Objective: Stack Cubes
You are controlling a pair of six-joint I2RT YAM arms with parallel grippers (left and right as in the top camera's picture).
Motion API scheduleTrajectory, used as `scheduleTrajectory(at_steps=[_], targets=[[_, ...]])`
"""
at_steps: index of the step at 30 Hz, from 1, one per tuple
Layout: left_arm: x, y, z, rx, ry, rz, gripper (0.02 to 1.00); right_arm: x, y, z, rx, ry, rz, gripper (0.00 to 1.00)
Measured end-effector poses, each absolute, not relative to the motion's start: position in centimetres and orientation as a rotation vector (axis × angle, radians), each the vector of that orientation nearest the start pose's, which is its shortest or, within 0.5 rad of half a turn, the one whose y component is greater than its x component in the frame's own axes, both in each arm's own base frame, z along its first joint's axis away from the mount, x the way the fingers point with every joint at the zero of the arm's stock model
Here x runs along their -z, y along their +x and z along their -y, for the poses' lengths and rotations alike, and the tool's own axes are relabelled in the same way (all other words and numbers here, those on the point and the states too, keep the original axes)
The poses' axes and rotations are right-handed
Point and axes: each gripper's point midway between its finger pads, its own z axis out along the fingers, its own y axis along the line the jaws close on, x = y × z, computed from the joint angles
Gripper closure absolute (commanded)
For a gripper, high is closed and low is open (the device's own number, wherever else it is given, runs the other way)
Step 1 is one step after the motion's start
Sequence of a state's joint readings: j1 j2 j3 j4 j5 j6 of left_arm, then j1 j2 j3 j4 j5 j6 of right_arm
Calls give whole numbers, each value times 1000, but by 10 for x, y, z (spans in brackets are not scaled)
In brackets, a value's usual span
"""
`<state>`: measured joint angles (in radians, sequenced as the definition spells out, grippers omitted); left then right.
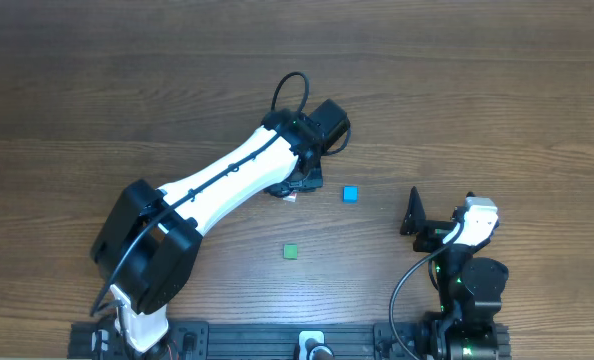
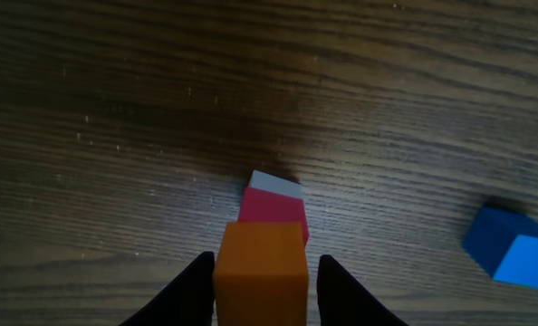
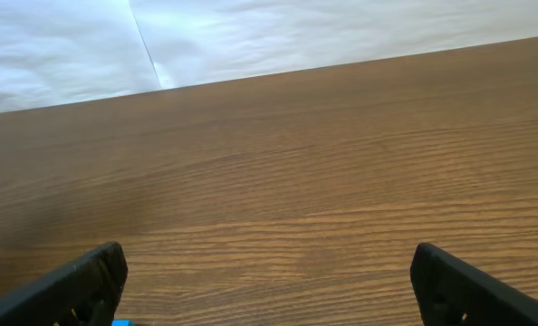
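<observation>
Bench (image 1: 97,80) of dark wood grain runs across the top view. The left arm (image 1: 227,178) reaches from its base to the middle, and its wrist covers the spot below it; a scrap of white and red peeks out at the wrist's lower edge, too small to make out. The blue cube (image 1: 350,194) lies just to the right of that wrist, apart from it. The green cube (image 1: 290,252) lies alone nearer the bases. The right arm (image 1: 467,270) stays folded close to its base, and the right pincer (image 1: 414,212) hangs over bare wood, well apart from both loose cubes; its spread is hard to judge from above.

In the left wrist view the left pincer (image 2: 266,257) is narrow, opening around the orange cube (image 2: 260,276), whose near part is cut off by the picture edge. That cube sits on top of the red cube (image 2: 273,208), which shows as a strip of top face and edge. Beneath it a pale cube (image 2: 276,184) shows one corner, the rest hidden. The blue cube (image 2: 512,246) rests on the bench off to one side, clear of the stack.

In the right wrist view the right pincer (image 3: 267,263) stands wide, with wood grain between its fingers (image 3: 88,281). A sliver of blue beside one finger is cut off, too little to identify. Past the bench's far edge lies a white sheet (image 3: 251,36).
</observation>
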<state>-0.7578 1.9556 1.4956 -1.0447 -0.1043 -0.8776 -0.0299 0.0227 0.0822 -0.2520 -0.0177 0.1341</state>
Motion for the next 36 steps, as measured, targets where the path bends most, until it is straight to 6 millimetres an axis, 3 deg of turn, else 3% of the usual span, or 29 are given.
scheduleTrajectory(at_steps=[6, 8, 12, 19, 21, 25, 29, 33, 36], targets=[[-59, 294, 254, -5, -179, -2999, 189, -147, 238, 4, -92, 132, -1759, 7], [-60, 296, 256, 10, -188, -2990, 115, -147, 238, 4, -92, 132, -1759, 7], [-60, 305, 253, 31, -217, -2974, 20, -147, 238, 4, -92, 132, -1759, 9], [-72, 344, 224, 96, -381, -2893, 18, -147, 238, 4, -92, 132, -1759, 9], [-86, 358, 210, 127, -431, -2846, 20, -147, 238, 4, -92, 132, -1759, 7], [-133, 386, 166, 207, -546, -2702, 20, -147, 238, 4, -92, 132, -1759, 7], [-196, 404, 114, 276, -616, -2497, 20, -147, 238, 4, -92, 131, -1759, 7], [-241, 393, 71, 305, -620, -2321, 20, -147, 238, 4, -92, 132, -1759, 7], [-257, 375, 51, 297, -582, -2231, 20, -147, 238, 4, -92, 132, -1759, 9]])
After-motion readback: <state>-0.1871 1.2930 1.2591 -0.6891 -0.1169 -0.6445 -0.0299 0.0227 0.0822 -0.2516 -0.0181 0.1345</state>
